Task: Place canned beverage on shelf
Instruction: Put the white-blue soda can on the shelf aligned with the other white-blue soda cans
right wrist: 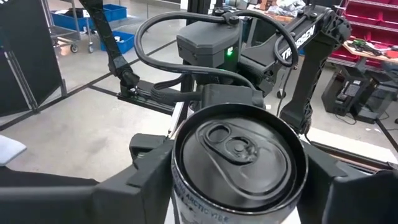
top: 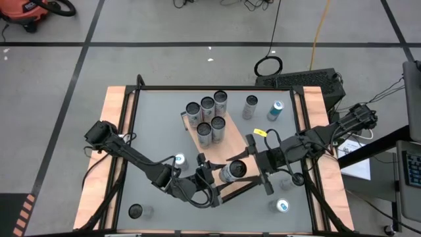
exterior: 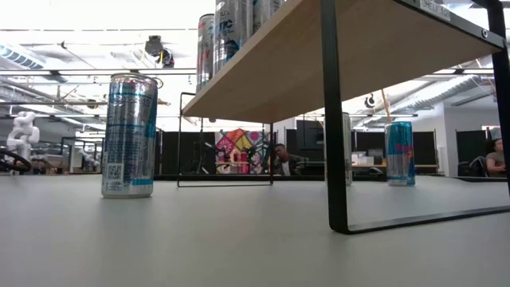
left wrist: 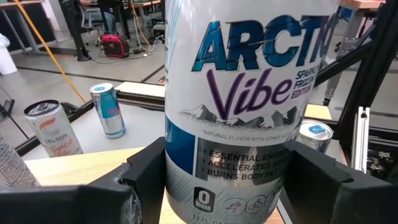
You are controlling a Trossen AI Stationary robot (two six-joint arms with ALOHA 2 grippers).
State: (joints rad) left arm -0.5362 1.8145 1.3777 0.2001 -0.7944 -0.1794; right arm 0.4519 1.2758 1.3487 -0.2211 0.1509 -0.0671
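The shelf (top: 227, 141) is a light wood board on black legs; several cans (top: 209, 117) stand on its far end. Over its near end a silver "Arctic Vibe" can (top: 232, 171) stands upright between both grippers. My left gripper (top: 205, 176) reaches it from the left, my right gripper (top: 255, 166) from the right, and both are shut on it. The can fills the left wrist view (left wrist: 249, 93); its top shows in the right wrist view (right wrist: 239, 155). Whether its base rests on the board is hidden. My left gripper pinches the can's side wall (left wrist: 180, 168) between its two fingers, on the lower half of the can. The fingers come level from the table's near left. The can stands upright. My right gripper pinches the can's side wall just below the top rim (right wrist: 180, 174) between its two fingers. The fingers come from the table's right, slanting slightly down, opposite the left gripper. The can's top (right wrist: 236, 146) faces up.
Loose cans stand on the grey table: one left of the shelf (top: 179, 160), one near left (top: 135, 211), two near right (top: 283, 206), two at the far right (top: 250, 106) (top: 275, 110). The shelf's black legs (exterior: 333, 119) stand on the table.
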